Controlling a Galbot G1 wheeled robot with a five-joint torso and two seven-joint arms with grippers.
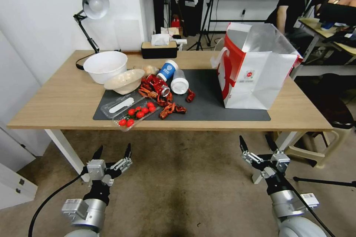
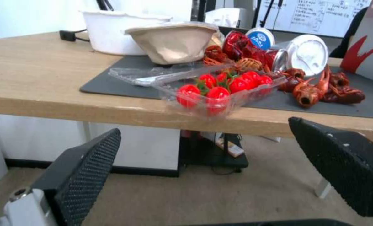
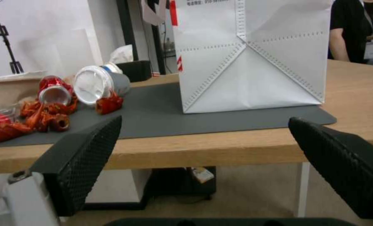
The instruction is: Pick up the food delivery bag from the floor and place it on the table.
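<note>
The food delivery bag [image 1: 256, 70] is seen standing upright on the right end of the dark grey mat [image 1: 207, 100], which lies on the table [image 1: 55, 100]. Its mouth is open, and the silver lining can be seen inside. To the bag's left on the mat, a heap of red crayfish shells [image 1: 168, 105], a crushed red can [image 1: 159, 86] and two tipped-over cups [image 1: 174, 76] are found, with a clear box of cherry tomatoes [image 1: 135, 114] at the front edge. Behind these, a white bowl [image 1: 105, 66] and a desk lamp [image 1: 91, 11] are placed. Below the table edge, above the floor [image 1: 185, 185], the left gripper [image 1: 113, 152] and the right gripper [image 1: 256, 143] are held apart from everything, each with its fingers spread wide and nothing between them.
</note>
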